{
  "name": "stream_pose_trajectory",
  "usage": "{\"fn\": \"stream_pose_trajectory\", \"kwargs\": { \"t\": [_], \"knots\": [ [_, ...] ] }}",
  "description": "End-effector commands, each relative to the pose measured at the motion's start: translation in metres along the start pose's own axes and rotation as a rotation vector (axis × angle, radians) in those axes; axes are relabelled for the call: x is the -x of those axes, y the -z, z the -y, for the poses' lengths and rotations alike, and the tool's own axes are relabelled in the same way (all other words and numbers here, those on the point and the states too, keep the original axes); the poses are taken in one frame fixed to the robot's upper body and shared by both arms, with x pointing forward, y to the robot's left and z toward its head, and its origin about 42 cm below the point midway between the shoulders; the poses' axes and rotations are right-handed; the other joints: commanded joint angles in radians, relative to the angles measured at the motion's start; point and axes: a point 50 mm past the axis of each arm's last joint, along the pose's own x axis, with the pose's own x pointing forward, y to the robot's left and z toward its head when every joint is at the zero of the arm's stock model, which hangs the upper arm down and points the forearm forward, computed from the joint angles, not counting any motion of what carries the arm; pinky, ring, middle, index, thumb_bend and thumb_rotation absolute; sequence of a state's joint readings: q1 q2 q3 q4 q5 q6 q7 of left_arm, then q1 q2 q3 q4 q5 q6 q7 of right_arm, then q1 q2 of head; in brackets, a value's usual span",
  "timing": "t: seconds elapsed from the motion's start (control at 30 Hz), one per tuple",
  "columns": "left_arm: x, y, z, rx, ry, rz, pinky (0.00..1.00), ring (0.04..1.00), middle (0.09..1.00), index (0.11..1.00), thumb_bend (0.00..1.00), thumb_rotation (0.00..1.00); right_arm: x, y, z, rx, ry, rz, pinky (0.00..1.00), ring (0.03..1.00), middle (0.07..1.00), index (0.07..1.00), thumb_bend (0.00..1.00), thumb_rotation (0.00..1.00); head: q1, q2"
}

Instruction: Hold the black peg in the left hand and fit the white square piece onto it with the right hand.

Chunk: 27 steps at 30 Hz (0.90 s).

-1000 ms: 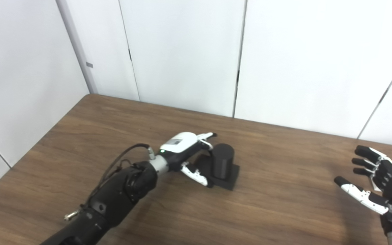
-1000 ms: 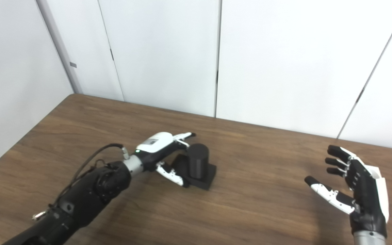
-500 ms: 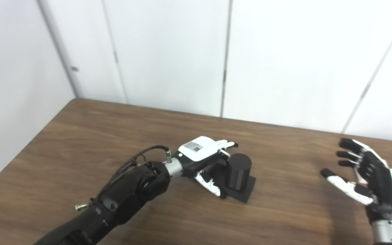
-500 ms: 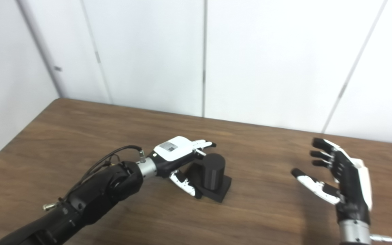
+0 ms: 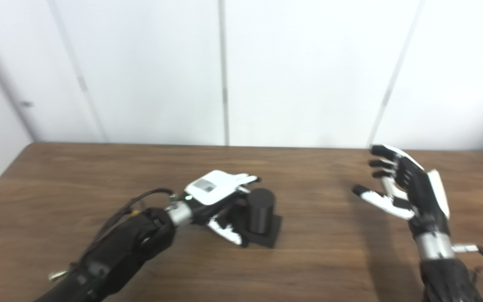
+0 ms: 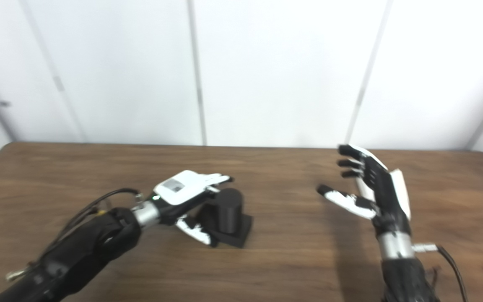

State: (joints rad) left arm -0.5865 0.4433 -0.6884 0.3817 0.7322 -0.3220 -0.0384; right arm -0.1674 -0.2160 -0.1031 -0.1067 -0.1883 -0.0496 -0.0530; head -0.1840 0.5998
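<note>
The black peg (image 5: 261, 204) stands upright on its square base on the wooden surface (image 5: 317, 251), and the left robot hand (image 5: 220, 197) is just beside it with fingers apart, not yet closed around it. To do this step well, I think the fingers should wrap the round body evenly before lifting. The right robot hand (image 5: 401, 184) hangs open and empty, well apart; the white square piece is partly visible behind it.

A black cylindrical peg on a square black base (image 5: 261, 218) is flanked by the spread fingers of the left hand (image 5: 220, 199) on a brown wooden table (image 5: 317, 251); the right hand (image 5: 405, 191) is raised apart, fingers spread, nothing held.
</note>
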Motion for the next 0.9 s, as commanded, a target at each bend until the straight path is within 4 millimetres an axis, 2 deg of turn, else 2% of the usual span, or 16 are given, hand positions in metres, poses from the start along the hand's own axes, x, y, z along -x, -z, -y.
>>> {"fn": "stream_pose_trajectory", "kwargs": {
  "t": [0.0,0.1,0.17,0.27,0.43,0.6,0.67,0.73,0.87],
  "knots": [
    [0.026,-0.010,0.060,-0.035,0.239,0.028,0.83,0.924,0.936,0.494,0.52,0.07,-0.020,-0.024,0.014,0.066,0.017,0.092,0.60,0.695,0.770,0.752,0.67,0.26,-0.016,-0.007],
    [0.031,-0.008,0.063,-0.035,0.245,0.026,0.83,0.919,0.932,0.494,0.52,0.07,-0.028,-0.030,0.026,0.249,-0.076,0.081,0.64,0.752,0.823,0.801,0.65,0.25,-0.062,-0.030],
    [0.034,-0.006,0.066,-0.032,0.252,0.022,0.83,0.917,0.933,0.494,0.52,0.07,-0.034,-0.037,0.037,0.437,-0.160,0.043,0.67,0.804,0.870,0.847,0.69,0.26,-0.095,-0.046],
    [0.038,-0.004,0.068,-0.021,0.256,0.016,0.83,0.924,0.944,0.494,0.52,0.07,-0.042,-0.048,0.048,0.600,-0.202,0.024,0.64,0.822,0.892,0.847,0.78,0.20,-0.146,-0.070],
    [0.045,0.002,0.071,-0.010,0.241,0.029,0.81,0.906,0.927,0.494,0.52,0.07,-0.055,-0.062,0.061,0.747,-0.185,0.043,0.63,0.802,0.880,0.839,0.80,0.20,-0.221,-0.105],
    [0.049,0.007,0.068,-0.009,0.249,0.024,0.81,0.898,0.915,0.493,0.52,0.06,-0.067,-0.071,0.069,0.811,-0.189,0.017,0.66,0.816,0.891,0.846,0.80,0.19,-0.250,-0.114],
    [0.051,0.008,0.067,-0.002,0.244,0.026,0.80,0.893,0.908,0.493,0.52,0.06,-0.072,-0.074,0.072,0.889,-0.235,-0.031,0.71,0.858,0.923,0.869,0.82,0.21,-0.254,-0.113],
    [0.052,0.010,0.067,0.002,0.241,0.028,0.80,0.891,0.907,0.492,0.52,0.06,-0.078,-0.077,0.075,0.975,-0.279,-0.090,0.83,0.928,0.975,0.901,0.86,0.21,-0.260,-0.115],
    [0.054,0.012,0.066,-0.009,0.244,0.029,0.80,0.892,0.911,0.493,0.52,0.06,-0.090,-0.076,0.076,1.084,-0.314,-0.176,0.88,0.981,0.999,0.903,0.93,0.15,-0.267,-0.121]
  ]
}}
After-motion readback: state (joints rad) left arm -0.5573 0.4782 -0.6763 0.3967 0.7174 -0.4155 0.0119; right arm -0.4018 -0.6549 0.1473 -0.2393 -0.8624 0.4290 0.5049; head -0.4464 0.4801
